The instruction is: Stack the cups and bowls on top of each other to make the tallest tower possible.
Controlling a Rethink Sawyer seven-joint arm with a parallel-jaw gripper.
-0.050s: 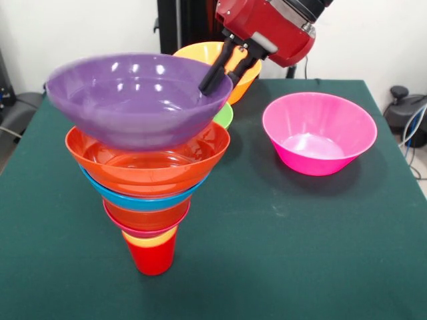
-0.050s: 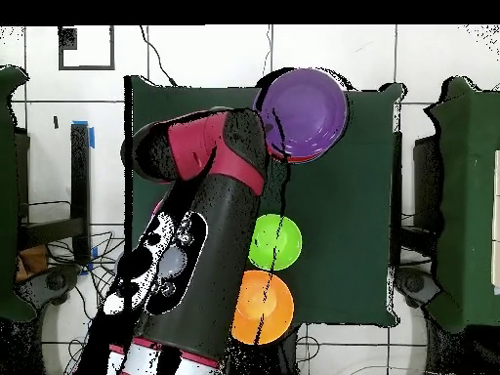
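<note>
My table (image 1: 280,253) wears a dark green cloth. Behind it I see a plain white wall (image 1: 80,27). Below, the floor (image 2: 195,59) has white tiles with dark seams, and some cables (image 1: 412,133) lie there.

Your front view: green bowl (image 1: 224,116) mostly hidden behind purple bowl (image 1: 137,98); light orange bowl (image 1: 217,59) partly blocked by claw (image 1: 221,75). Arm cut off at top edge. Your overhead view: arm covers magenta-pink bowl entirely, tower's lower tiers hidden under purple bowl (image 2: 305,112).
</note>
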